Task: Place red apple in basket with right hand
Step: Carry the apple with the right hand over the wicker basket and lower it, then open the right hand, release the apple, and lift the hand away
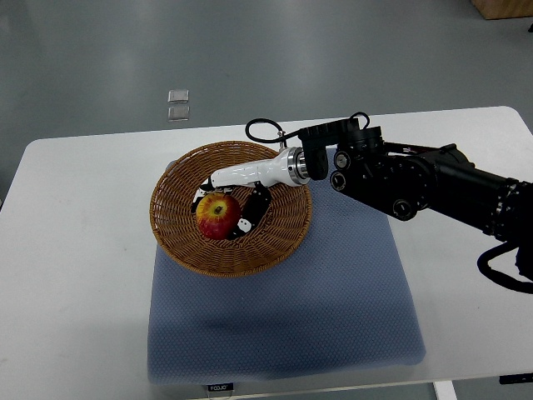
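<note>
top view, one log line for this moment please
right hand: around red apple | apple: inside basket | basket: on blue mat | left arm: unseen

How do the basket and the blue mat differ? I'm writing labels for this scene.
The basket is round, brown woven wicker with raised walls; the mat is flat, squarish and grey-blue with a fine dotted texture. The basket holds the red apple and the right hand; the mat carries only the basket, on its far left corner. Both rest over the white table.

Red apple (217, 216) sits inside the round wicker basket (185, 250)
</note>
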Robot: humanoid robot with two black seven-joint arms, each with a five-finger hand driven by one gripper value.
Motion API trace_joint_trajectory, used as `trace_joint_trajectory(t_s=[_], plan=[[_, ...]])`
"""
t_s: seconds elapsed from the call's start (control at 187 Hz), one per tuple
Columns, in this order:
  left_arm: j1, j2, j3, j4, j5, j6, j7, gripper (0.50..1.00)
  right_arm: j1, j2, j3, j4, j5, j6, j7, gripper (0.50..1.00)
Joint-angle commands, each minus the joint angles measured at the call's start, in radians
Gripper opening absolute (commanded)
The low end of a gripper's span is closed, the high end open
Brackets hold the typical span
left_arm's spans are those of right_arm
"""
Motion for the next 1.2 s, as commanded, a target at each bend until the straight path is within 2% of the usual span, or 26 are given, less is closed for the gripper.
trace_joint_trajectory(t_s=[0.0,0.064,0.117,0.128,0.155,0.219,0.224,0.246,0.475,0.705,0.795,0.843,0.849,0.945,1.046,1.094,1.1,1.196], plan=[[0.0,0.0,0.0,0.0,0.0,-0.001,0.001,1.0,-0.006,0.009,0.0,-0.016,0.0,-0.005,-0.001,0.766],[-0.001,0.0,0.0,0.0,0.0,-0.001,0.001,1.0,-0.008,0.011,0.0,-0.018,0.0,-0.008,-0.001,0.815],[-0.001,0.0,0.0,0.0,0.0,-0.001,0.001,1.0,-0.008,0.011,0.0,-0.018,0.0,-0.008,-0.001,0.815],[0.0,0.0,0.0,0.0,0.0,-0.001,0.0,1.0,-0.011,0.009,0.0,-0.016,0.001,-0.005,-0.001,0.848],[0.0,0.0,0.0,0.0,0.0,-0.001,0.0,1.0,-0.011,0.009,0.0,-0.016,0.001,-0.003,-0.001,0.866],[0.0,0.0,0.0,0.0,0.0,-0.001,0.0,1.0,-0.011,0.009,0.0,-0.016,0.001,-0.003,0.001,0.87],[0.0,0.0,0.0,0.0,0.002,-0.001,0.0,1.0,-0.009,0.009,0.0,-0.016,0.001,0.002,-0.001,0.889],[-0.001,0.0,0.0,0.0,0.0,0.001,0.001,1.0,-0.009,0.009,0.0,-0.016,0.001,0.003,-0.001,0.893],[-0.001,0.0,0.002,0.002,0.0,-0.001,0.001,1.0,-0.003,0.006,0.001,-0.015,0.014,0.005,0.001,0.911],[-0.001,0.0,0.002,0.003,0.0,0.001,0.0,1.0,0.001,-0.022,0.059,-0.013,0.072,0.005,-0.001,0.909],[-0.003,0.0,0.002,0.003,0.0,-0.001,0.0,1.0,-0.009,-0.083,0.139,-0.015,0.216,0.003,-0.048,0.907],[-0.003,0.0,0.002,0.003,0.0,-0.001,0.0,1.0,-0.009,-0.083,0.139,-0.015,0.216,0.003,-0.048,0.907],[-0.003,0.0,0.002,0.003,0.0,0.001,0.001,1.0,-0.015,-0.106,0.171,-0.016,0.294,-0.001,-0.073,0.907],[-0.003,0.0,0.002,0.003,0.0,0.001,0.0,1.0,-0.049,-0.124,0.225,-0.022,0.428,-0.012,-0.111,0.907],[-0.003,0.0,0.002,0.003,0.0,0.001,0.0,1.0,-0.117,-0.177,0.306,-0.022,0.584,-0.083,-0.162,0.905],[-0.003,0.0,0.002,0.003,0.0,0.001,0.0,1.0,-0.117,-0.177,0.306,-0.022,0.584,-0.083,-0.162,0.905],[-0.003,0.0,0.002,0.002,0.0,-0.001,0.0,1.0,-0.156,-0.196,0.335,-0.022,0.651,-0.122,-0.18,0.907],[-0.003,0.0,0.0,0.002,0.0,0.001,0.0,1.0,-0.219,-0.224,0.371,-0.022,0.761,-0.182,-0.19,0.907]])
